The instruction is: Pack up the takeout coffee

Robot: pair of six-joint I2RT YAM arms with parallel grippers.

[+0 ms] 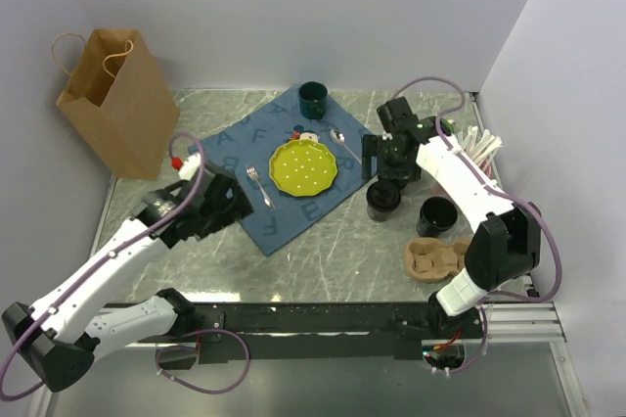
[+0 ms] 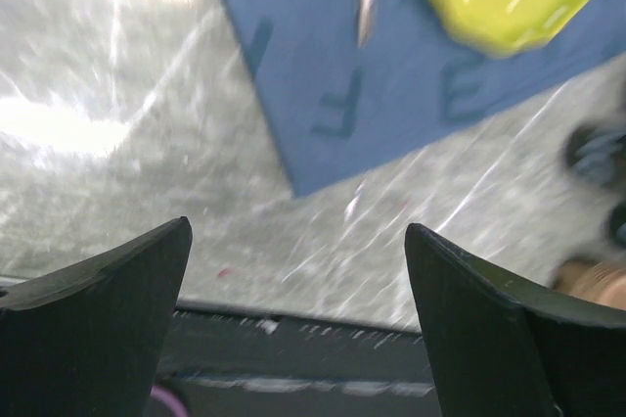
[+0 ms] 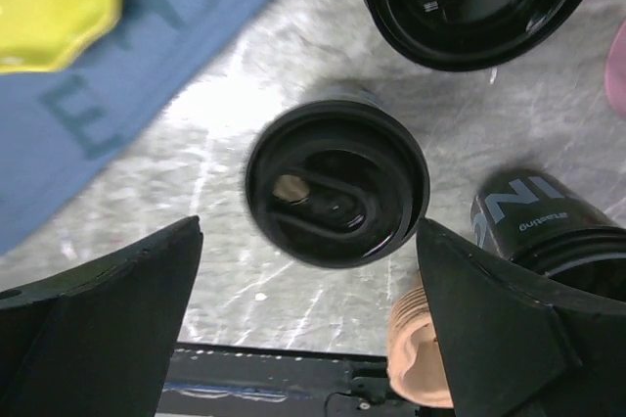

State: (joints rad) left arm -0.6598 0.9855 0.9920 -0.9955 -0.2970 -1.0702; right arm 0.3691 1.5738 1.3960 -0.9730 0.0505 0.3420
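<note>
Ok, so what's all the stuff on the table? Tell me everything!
paper bag: one, brown, far left
placemat: one, blue with letters, middle of the table
plate: one, yellow-green, on the placemat
fork: one, silver, left of the plate
spoon: one, silver, right of the plate
mug: one, dark green, at the placemat's far corner
takeout cups: three, black, right of the placemat
cup carrier: one, brown, near right
white sticks: a bunch, far right
left gripper: black, open, over bare table
right gripper: black, open, above one cup
</note>
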